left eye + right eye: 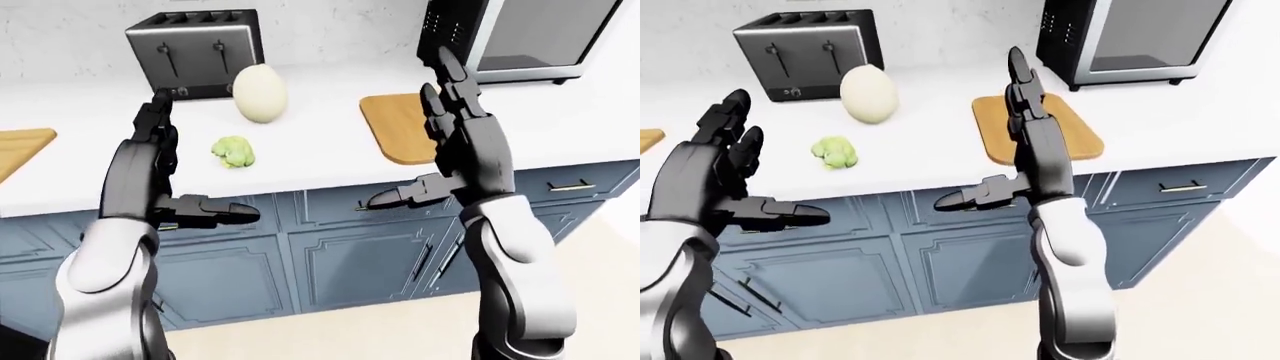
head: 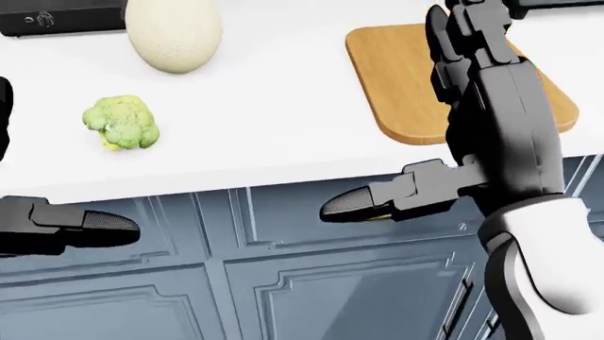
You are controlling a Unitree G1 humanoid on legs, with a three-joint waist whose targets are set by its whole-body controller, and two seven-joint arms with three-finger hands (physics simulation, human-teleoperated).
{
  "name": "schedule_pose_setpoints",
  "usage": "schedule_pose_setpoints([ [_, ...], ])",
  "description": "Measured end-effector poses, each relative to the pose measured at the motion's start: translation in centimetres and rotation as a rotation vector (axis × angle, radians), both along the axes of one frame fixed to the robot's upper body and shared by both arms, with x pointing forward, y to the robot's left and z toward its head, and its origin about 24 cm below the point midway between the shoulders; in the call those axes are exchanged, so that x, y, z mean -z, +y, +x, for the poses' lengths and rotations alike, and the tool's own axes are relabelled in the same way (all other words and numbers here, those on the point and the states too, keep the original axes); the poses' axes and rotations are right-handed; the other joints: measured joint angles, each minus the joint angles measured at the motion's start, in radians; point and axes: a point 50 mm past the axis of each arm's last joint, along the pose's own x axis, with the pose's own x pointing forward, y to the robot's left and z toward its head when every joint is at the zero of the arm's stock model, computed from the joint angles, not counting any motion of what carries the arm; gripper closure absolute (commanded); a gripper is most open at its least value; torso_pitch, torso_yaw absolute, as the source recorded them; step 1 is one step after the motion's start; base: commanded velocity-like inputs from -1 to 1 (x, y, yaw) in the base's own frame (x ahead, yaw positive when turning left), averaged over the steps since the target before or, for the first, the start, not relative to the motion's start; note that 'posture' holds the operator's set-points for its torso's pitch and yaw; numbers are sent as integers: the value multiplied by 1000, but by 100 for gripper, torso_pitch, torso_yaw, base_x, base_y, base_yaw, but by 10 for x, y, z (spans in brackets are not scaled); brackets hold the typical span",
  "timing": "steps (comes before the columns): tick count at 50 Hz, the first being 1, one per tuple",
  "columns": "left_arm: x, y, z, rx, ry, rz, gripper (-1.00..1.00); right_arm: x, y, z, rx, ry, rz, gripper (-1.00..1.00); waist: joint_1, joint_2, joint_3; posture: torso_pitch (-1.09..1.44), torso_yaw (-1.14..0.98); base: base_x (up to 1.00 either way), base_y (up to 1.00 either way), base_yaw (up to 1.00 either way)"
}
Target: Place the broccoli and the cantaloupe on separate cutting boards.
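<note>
Both robot hands, left and right, hang spread and empty before a white counter over blue cabinets. Broccoli and cantaloupe lie mid-frame, the toaster upper left, the microwave upper right, one board center-right, another board far left.

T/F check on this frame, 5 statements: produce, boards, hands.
1. The broccoli lies on the bare counter. True.
2. The cantaloupe sits on the cutting board. False: it stands on the counter by the toaster.
3. Both hands are empty. True: left hand and right hand are open.
4. The microwave stands at the left-eye view's left. False: right.
5. A second board shows at the left edge. True.
</note>
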Motion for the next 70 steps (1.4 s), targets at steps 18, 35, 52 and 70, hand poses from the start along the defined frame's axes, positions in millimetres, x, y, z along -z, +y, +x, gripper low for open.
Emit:
schedule_pose_setpoints([
  [18,-14,9,-26,-10,-50,-10,-100,-13,-1,-17,-47,-26,44,-100,11,59,-8,0,0,23,6,0],
  [35,-2,4,-26,-9,-30,5,-100,-6,4,-9,-29,-36,37,-100,-1,2,-9,0,0,6,0,0],
  [52,-3,9,-33,-25,-34,9,-100,-10,3,-12,-16,-65,34,-100,-2,48,-34,0,0,0,10,0],
  [70,-1,10,-30,-48,-27,16,-100,-7,6,-12,-43,-67,42,-100,27,-26,-10,0,0,5,9,0],
])
